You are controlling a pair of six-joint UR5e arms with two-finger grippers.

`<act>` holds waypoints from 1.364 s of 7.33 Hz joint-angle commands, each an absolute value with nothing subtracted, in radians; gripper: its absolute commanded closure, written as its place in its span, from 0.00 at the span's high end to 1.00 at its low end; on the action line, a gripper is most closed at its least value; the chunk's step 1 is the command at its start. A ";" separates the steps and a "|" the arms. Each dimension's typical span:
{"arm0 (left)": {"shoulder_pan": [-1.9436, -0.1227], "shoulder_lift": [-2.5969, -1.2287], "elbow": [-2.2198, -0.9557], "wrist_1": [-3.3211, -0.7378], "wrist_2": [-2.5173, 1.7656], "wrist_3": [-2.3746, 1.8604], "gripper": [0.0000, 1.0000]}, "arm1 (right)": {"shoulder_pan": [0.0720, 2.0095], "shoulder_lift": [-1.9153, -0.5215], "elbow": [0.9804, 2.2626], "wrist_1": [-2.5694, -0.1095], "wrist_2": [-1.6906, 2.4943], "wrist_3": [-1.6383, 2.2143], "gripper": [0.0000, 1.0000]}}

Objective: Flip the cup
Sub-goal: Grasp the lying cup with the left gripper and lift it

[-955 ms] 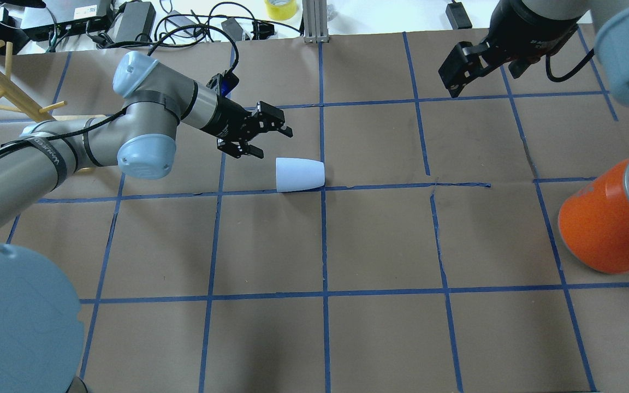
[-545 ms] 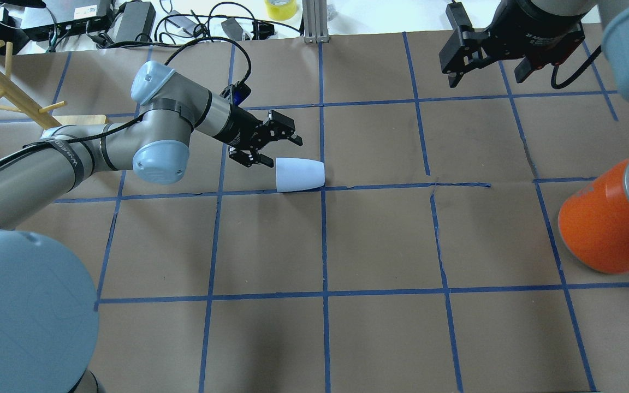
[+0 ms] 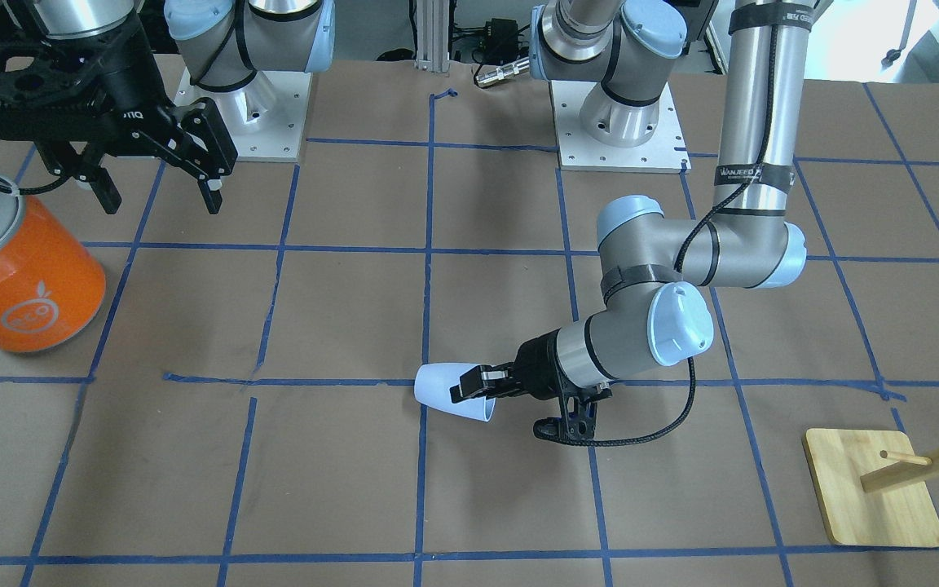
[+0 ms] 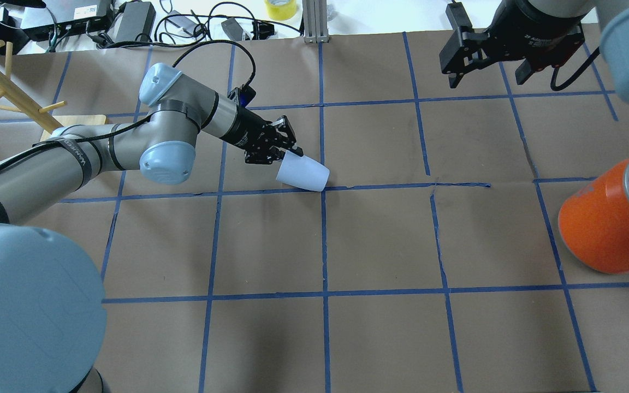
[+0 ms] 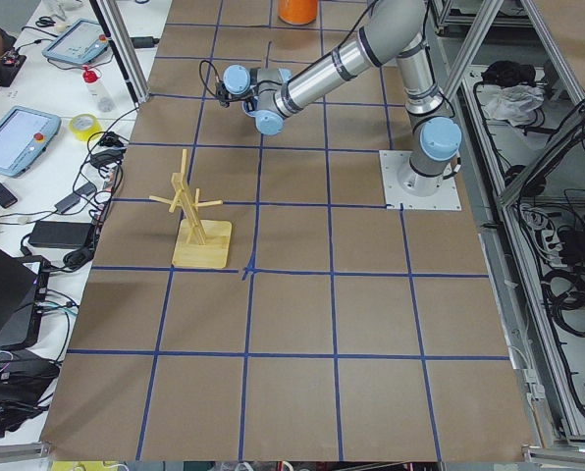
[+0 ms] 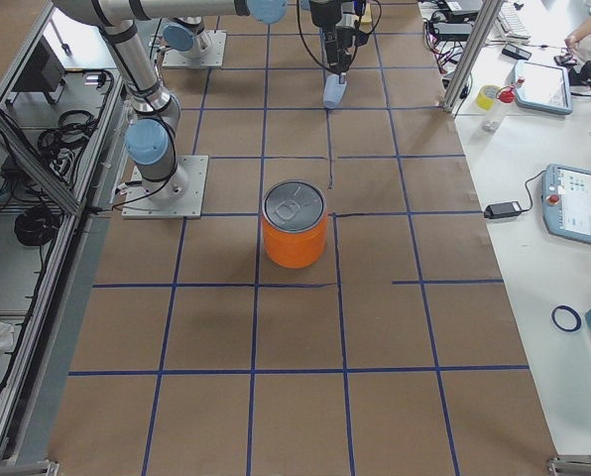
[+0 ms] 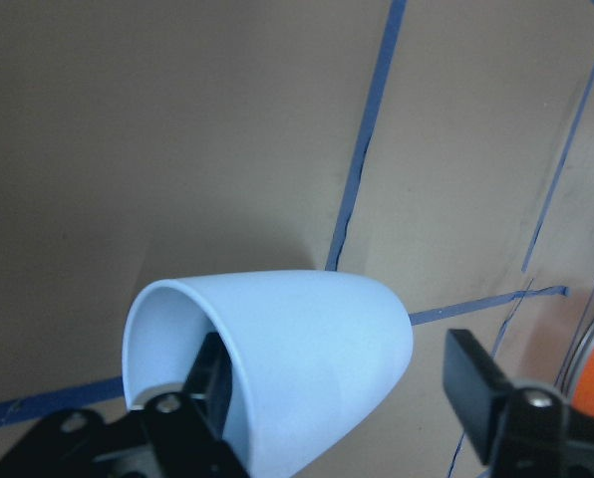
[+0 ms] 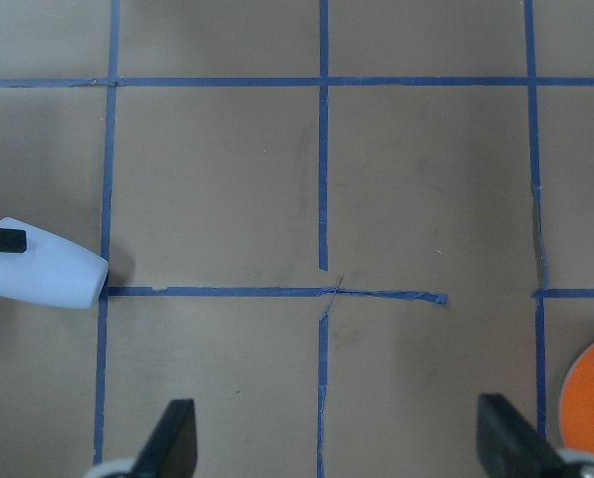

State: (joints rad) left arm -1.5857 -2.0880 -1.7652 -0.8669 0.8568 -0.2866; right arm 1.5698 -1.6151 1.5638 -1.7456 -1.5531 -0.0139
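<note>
Worktop (image 4: pixel 380 240) covered in brown paper, blue tape grid (image 4: pixel 324 240). Aluminium profile post (image 4: pixel 314 22) at far edge. White side bench (image 6: pixel 533 149) holds teach pendants (image 6: pixel 581 205).

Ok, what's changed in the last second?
The left gripper moved in on the cup and slid one finger into its mouth, jaws closing; the cup's rim end swung away from the robot. The right gripper turned, still open. The orange can stayed put.
</note>
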 commanded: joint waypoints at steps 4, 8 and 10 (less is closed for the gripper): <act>-1.638 -2.022 -1.529 -1.009 1.216 -0.400 0.00 | 1.569 -1.614 1.568 -1.759 -1.551 -0.020 1.00; -1.611 -2.028 -1.451 -0.950 1.733 0.096 0.00 | 1.569 -1.612 1.569 -1.756 -1.559 -0.020 1.00; -1.536 -2.042 -1.501 -0.940 1.724 0.109 0.00 | 1.569 -1.614 1.571 -1.756 -1.560 -0.020 1.00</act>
